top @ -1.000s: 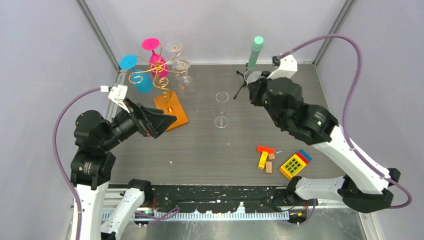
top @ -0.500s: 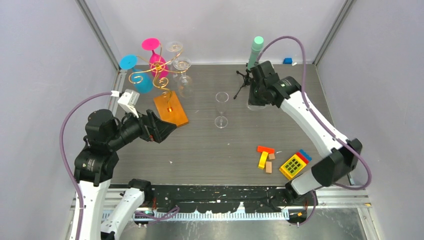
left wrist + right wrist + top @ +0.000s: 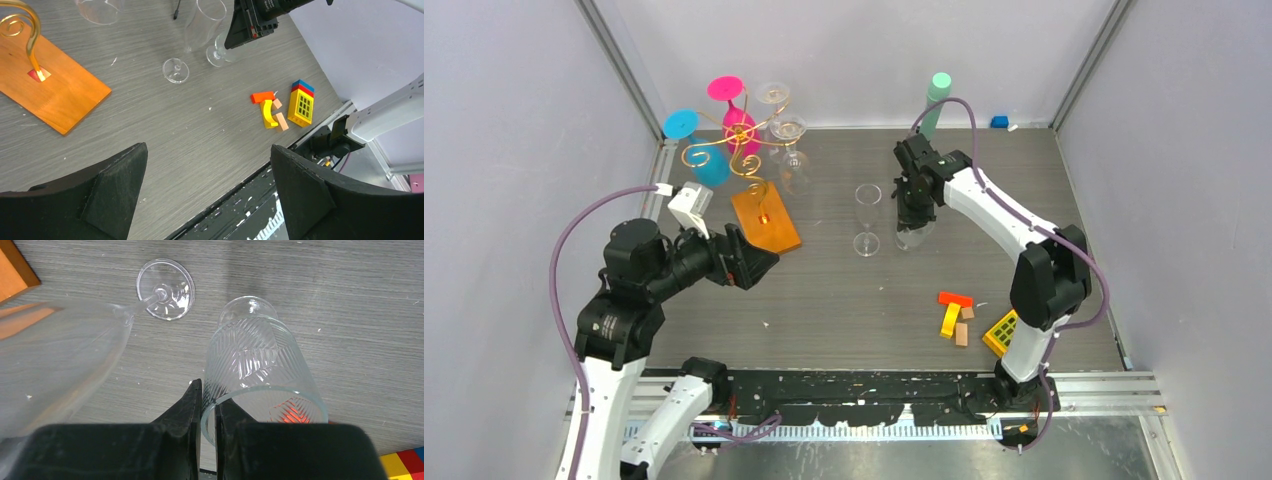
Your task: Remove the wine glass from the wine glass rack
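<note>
Right wrist | right claw (image 3: 208, 400) pinching patterned wine glass (image 3: 260, 360) rim | flute (image 3: 65, 350) cropped | left claw (image 3: 207, 150) agape

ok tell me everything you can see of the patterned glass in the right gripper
The patterned glass is clear, with leaf-like lines cut into a tall, near-straight bowl and a small round foot. It is upright, mouth up. The right gripper pinches its rim wall, one finger inside and one outside. Its foot is at or just above the grey table; I cannot tell whether they touch. A plain flute stands beside it, apart.
</note>
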You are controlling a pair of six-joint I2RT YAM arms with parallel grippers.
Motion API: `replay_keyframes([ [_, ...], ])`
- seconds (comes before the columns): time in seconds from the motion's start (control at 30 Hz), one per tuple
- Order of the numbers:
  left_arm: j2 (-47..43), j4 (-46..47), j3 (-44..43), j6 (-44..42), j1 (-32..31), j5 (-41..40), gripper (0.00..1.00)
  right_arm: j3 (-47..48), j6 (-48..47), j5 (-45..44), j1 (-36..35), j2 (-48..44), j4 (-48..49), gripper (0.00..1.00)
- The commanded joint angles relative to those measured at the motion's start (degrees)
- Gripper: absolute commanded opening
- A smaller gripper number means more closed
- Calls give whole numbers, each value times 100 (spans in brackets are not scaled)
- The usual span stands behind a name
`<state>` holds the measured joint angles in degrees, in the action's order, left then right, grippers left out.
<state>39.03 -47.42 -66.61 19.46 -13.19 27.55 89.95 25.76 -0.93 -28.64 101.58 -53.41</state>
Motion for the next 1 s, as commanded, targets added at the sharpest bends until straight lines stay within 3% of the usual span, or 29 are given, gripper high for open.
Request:
replay_keyframes([
  [0.0, 35, 33, 8, -195, -67, -257, 96, 348, -98, -93, 30, 171, 235, 4],
  [0.27, 1, -73, -1, -292, -87, -542, 96, 530, -145, -186, 34, 556, 90, 7],
  [0.6, 1, -144, -43, -329, -96, -871, 98, 907, -106, -352, 34, 601, -129, 35],
  [0.97, -20, -369, -307, -539, -96, -1652, 99, 1449, 28, -128, 27, -89, -201, 38],
])
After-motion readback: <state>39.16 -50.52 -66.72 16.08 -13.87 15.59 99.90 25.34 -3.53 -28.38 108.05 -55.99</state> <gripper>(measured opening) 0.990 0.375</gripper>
